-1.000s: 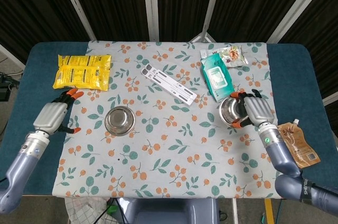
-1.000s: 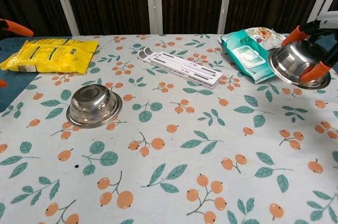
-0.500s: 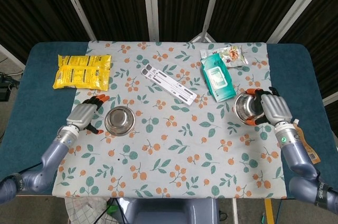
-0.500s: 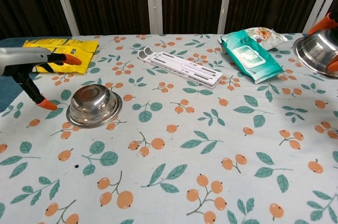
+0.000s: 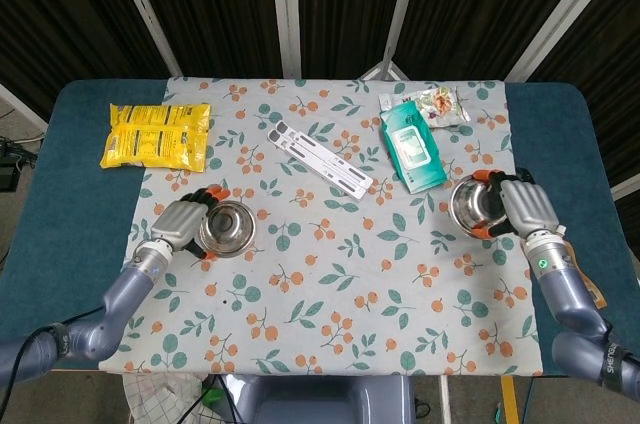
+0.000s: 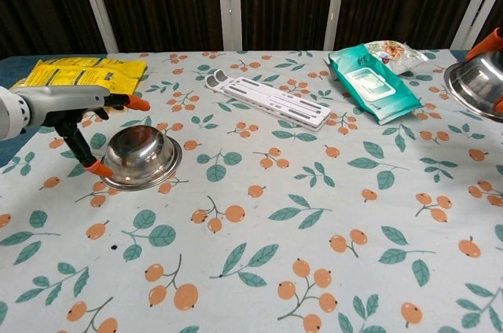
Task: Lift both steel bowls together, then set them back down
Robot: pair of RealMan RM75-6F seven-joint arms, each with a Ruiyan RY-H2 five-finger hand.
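One steel bowl (image 5: pixel 228 228) stands on the floral cloth at the left; the chest view shows this bowl (image 6: pixel 141 156) flat on the table. My left hand (image 5: pixel 185 224) is at its left rim with fingers spread around it, and the thumb tip (image 6: pixel 98 168) sits at the rim's edge. It is not gripping the bowl. The second steel bowl (image 5: pixel 475 206) is at the right, gripped by my right hand (image 5: pixel 527 206). In the chest view that bowl (image 6: pixel 478 89) hangs tilted above the table at the frame's right edge, with only two orange fingertips (image 6: pixel 493 38) showing.
A yellow snack bag (image 5: pixel 156 134) lies at the back left. A white flat strip (image 5: pixel 322 158) lies in the middle back. A teal wipes pack (image 5: pixel 411 147) and a small snack packet (image 5: pixel 438 104) lie at the back right, just behind the right bowl.
My left hand has moved right across the cloth and now brackets the left bowl's rim. The right hand has carried its bowl to the right, still off the table.
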